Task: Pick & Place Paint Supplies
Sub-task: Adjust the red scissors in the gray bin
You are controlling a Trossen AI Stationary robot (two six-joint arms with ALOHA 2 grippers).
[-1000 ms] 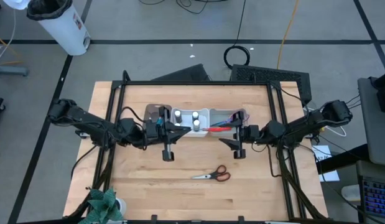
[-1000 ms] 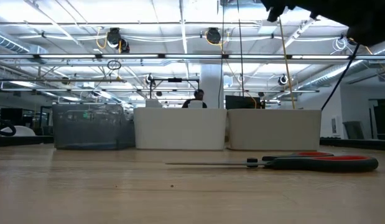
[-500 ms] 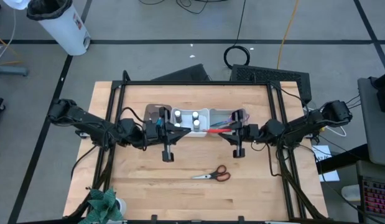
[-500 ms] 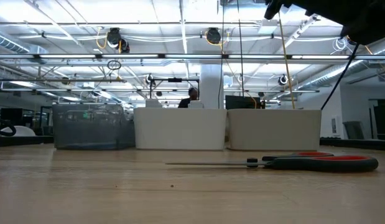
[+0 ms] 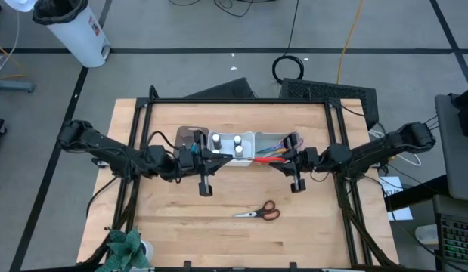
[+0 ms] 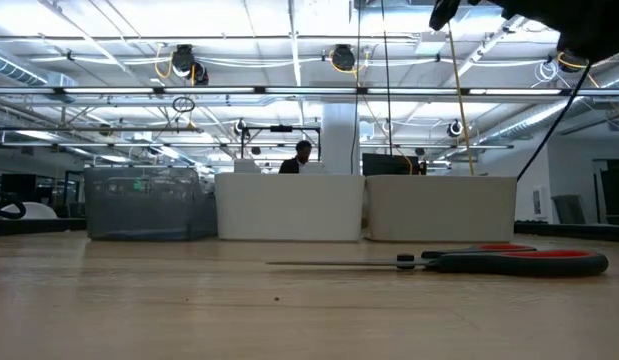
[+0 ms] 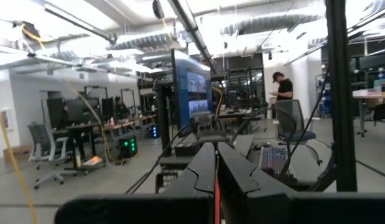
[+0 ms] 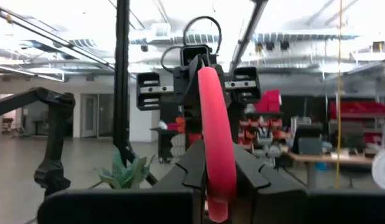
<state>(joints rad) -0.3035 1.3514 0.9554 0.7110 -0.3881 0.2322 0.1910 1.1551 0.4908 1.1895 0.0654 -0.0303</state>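
The right hand (image 5: pixel 283 159) pinches red-handled scissors (image 8: pixel 215 127), held level over the white bins (image 5: pixel 252 140), likely to pass them on or drop them in. The left hand (image 5: pixel 216 157) is pressed together, facing it. One more pair of scissors (image 5: pixel 258 212) lies on the worktop (image 5: pixel 218 234); a few white-capped bottles (image 5: pixel 227 140) stand in a bin

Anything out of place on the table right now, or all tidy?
One pair of scissors lies loose on the table, in front of the bins. The right gripper is shut on red-handled scissors held between both arms.
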